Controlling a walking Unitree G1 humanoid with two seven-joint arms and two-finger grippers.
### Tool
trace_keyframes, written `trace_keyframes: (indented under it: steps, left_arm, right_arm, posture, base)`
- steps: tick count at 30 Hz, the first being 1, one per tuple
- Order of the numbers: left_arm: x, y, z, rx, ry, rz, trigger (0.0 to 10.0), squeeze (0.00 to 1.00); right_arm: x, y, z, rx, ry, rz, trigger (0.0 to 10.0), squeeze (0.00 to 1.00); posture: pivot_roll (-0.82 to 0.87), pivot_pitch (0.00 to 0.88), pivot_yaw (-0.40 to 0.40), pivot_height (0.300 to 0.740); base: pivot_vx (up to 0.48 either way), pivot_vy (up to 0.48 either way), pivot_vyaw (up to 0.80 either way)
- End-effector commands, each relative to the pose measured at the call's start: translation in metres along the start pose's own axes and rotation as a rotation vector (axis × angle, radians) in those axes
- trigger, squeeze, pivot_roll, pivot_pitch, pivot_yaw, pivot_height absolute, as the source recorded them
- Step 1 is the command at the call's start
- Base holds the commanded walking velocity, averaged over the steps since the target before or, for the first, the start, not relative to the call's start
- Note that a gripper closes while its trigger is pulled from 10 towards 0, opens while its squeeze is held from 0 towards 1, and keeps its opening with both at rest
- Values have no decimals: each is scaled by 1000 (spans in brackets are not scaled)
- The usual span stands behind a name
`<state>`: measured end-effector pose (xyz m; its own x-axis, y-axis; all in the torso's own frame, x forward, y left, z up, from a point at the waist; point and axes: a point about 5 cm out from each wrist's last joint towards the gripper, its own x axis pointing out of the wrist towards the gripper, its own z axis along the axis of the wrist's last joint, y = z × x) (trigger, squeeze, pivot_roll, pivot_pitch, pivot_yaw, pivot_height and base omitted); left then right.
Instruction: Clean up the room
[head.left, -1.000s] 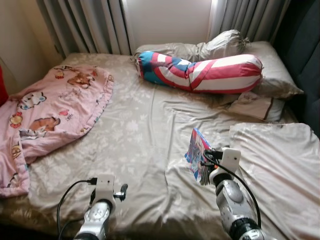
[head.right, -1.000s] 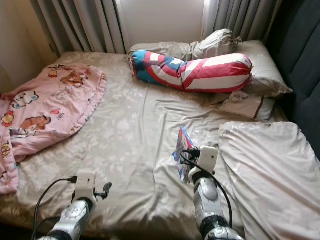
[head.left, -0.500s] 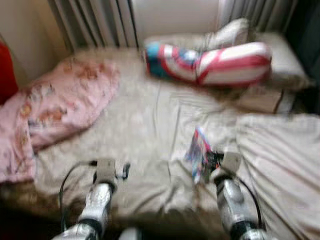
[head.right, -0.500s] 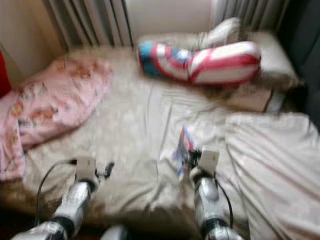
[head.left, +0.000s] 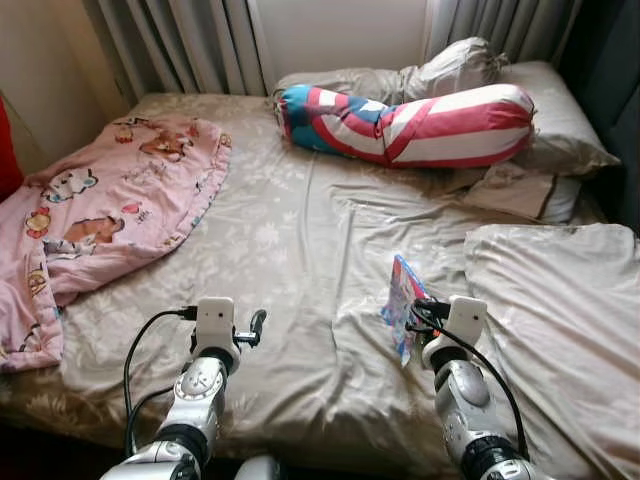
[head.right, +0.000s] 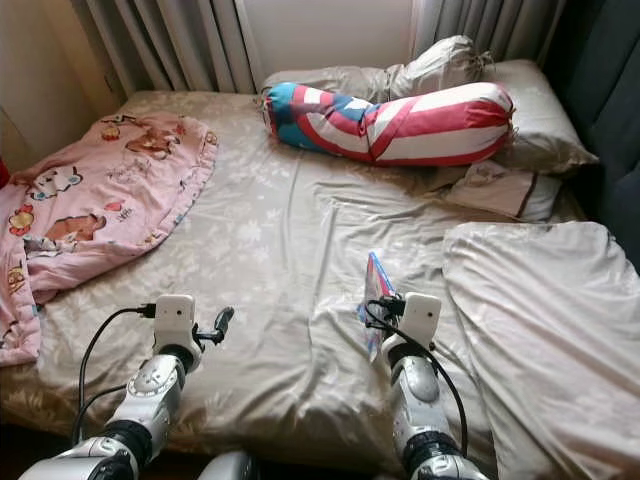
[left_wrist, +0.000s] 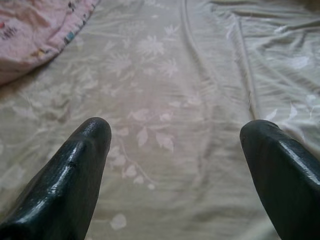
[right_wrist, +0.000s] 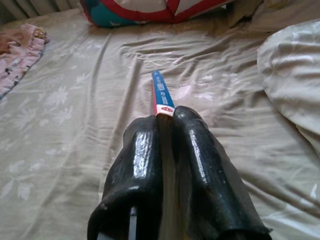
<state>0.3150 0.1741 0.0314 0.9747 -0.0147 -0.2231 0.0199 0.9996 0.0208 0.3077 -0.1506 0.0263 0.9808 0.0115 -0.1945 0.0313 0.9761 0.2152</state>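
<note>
Black and glossy, the two long fingers of the right gripper (right_wrist: 167, 127) are pressed together on a thin blue-and-red paperback book (head.left: 402, 302), which stands on edge between them with its spine (right_wrist: 162, 95) pointing away from the wrist. The book is held well above the beige flower-printed bedsheet (head.left: 290, 240), near the front edge of the bed and right of its middle. The left gripper (left_wrist: 175, 150) hovers well above the sheet on the left, its fingers (left_wrist: 75, 170) spread wide apart with nothing between them.

Just to the right of the book lies a crumpled beige duvet (head.left: 560, 310), covering the right part of the bed. Farther back on the left, a pink blanket with cartoon animal prints (head.left: 110, 210) lies rumpled and spills over the bed's left edge. Toward the head of the bed rests a long bolster cushion in red, white and blue stripes (head.left: 410, 125), with beige pillows (head.left: 560, 130) behind and beside it. Grey pleated curtains (head.left: 180, 40) hang at the wall beyond, on both sides of a pale panel.
</note>
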Motion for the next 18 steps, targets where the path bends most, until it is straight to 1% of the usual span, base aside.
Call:
trace_keyframes:
  steps: [1, 11, 15, 16, 18]
  left_arm:
    - [0, 5, 2, -10, -13, 15, 10000, 0]
    - [2, 5, 8, -26, -48, 16, 10000, 0]
    - [2, 5, 8, -27, -43, 15, 10000, 0]
    - [1, 5, 6, -28, -34, 14, 10000, 0]
    - [1, 5, 5, -29, -31, 13, 10000, 0]
  right_arm:
    - [3, 4, 9, -2, -49, 17, 10000, 0]
    - [2, 2, 10, 9, -67, 9, 10000, 0]
    - [2, 0, 16, 28, -119, -12, 10000, 0]
    - [3, -2, 20, 47, -141, -27, 10000, 0]
    - [3, -3, 20, 55, -146, -33, 10000, 0]
  posture:
    - [-94, 52, 27, 646]
    - [-92, 58, 26, 646]
    - [-92, 58, 27, 646]
    - [-93, 58, 27, 646]
    - [-93, 58, 27, 646]
  base:
    - [0, 0, 0]
    - [0, 0, 0]
    - [0, 0, 0]
    - [0, 0, 0]
    - [0, 0, 0]
